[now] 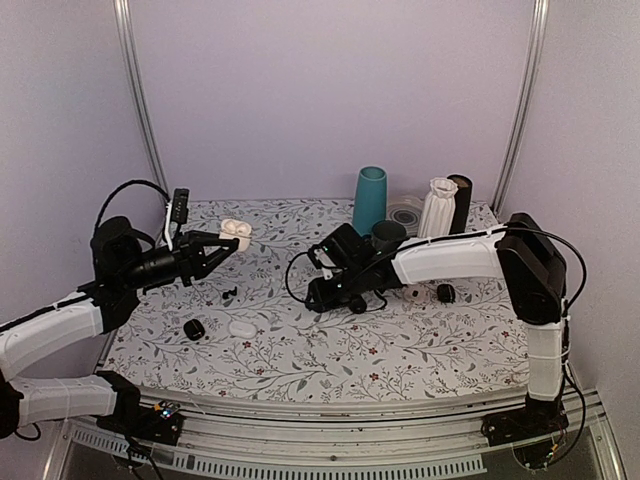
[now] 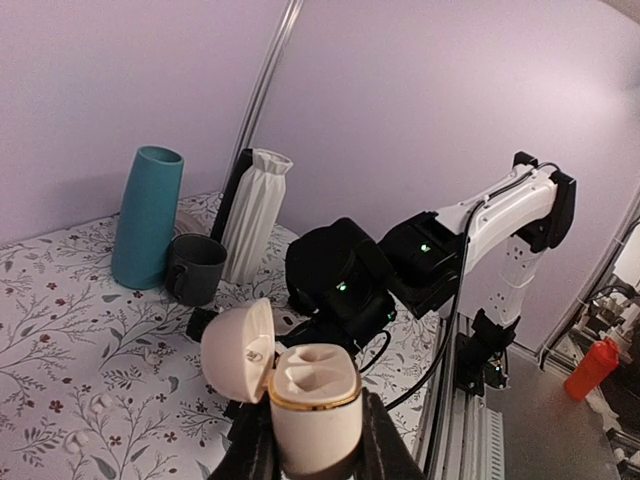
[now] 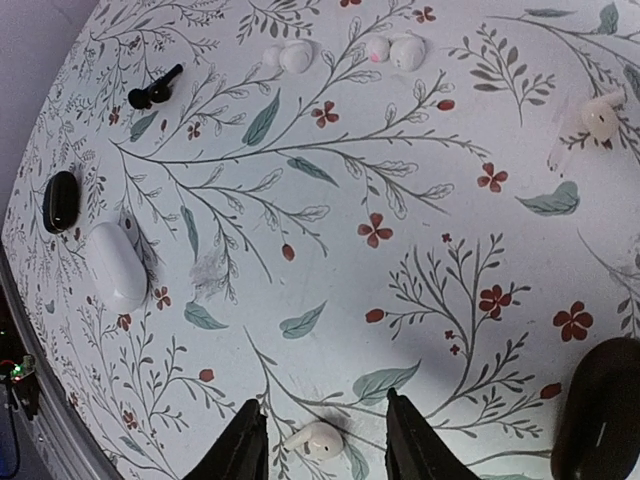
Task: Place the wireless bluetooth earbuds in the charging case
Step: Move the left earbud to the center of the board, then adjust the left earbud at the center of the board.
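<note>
My left gripper (image 2: 314, 445) pinches the open cream case (image 2: 312, 400) upright above the desk (image 1: 320, 350). Its lid is hinged back, and its moulded hollows show only bare cream plastic. The black earbuds (image 3: 152, 94) lie loose on the desk, outside any case. My right gripper (image 3: 322, 410) sits low, with its fingers spread either side of a white earbud (image 3: 315, 440). A closed white case (image 3: 115, 265) and a black oval case (image 3: 60, 200) lie near each other.
</note>
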Robot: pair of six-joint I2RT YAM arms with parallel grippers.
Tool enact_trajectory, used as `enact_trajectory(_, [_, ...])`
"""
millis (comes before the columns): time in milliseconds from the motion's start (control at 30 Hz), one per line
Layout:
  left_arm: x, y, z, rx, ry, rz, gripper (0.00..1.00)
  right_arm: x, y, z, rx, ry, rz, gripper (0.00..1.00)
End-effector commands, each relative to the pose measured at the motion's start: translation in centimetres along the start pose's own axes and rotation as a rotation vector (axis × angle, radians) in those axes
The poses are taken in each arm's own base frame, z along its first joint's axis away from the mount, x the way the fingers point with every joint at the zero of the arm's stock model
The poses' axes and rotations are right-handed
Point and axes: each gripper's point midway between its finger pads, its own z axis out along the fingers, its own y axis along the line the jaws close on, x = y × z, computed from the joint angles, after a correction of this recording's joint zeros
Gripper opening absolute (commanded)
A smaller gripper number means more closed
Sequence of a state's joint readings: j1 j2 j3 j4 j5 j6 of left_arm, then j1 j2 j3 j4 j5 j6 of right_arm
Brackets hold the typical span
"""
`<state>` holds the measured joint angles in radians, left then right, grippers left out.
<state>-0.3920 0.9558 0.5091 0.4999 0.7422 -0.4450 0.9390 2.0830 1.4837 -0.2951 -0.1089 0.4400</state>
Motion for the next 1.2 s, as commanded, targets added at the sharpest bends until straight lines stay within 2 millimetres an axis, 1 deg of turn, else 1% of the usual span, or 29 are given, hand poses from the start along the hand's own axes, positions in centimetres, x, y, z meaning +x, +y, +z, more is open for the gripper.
enact_trajectory(0, [-0.6, 1.0, -0.5, -0.039, -0.041, 0.036, 0.00, 1.8, 1.1, -2.1, -0.059, 0.072, 0.198, 0.40])
enact_trajectory(100, [-0.6, 1.5, -0.9, -0.059, -0.054, 0.031, 0.00, 2.8, 0.7, -2.5, -0.053, 0.086, 0.255, 0.41])
enact_trajectory(233, [-0.4, 2.0, -1.2, -0.080, -0.064, 0.026, 0.00, 3.8, 1.3, -2.5, -0.101, 0.117, 0.287, 0.41])
enact_trajectory(433, [-0.2, 2.4, -1.8, -0.107, -0.078, 0.027, 0.00, 5.6, 2.6, -1.3, -0.159, 0.180, 0.309, 0.42])
enact_trajectory(667, [-0.1, 2.3, -1.8, -0.101, -0.076, 0.022, 0.00, 5.8, 2.9, -0.5, -0.184, 0.190, 0.326, 0.42])
enact_trajectory(800, [-0.2, 2.2, -1.8, -0.095, -0.076, 0.023, 0.00, 6.3, 2.8, 0.1, -0.184, 0.211, 0.333, 0.42])
enact_trajectory(1000, [-0.4, 2.0, -1.9, -0.090, -0.080, 0.023, 0.00, 6.5, 2.5, 0.3, -0.175, 0.210, 0.334, 0.42])
enact_trajectory(1167, [-0.7, 1.9, -1.9, -0.084, -0.085, 0.021, 0.00, 6.5, 2.5, 0.8, -0.178, 0.215, 0.338, 0.42])
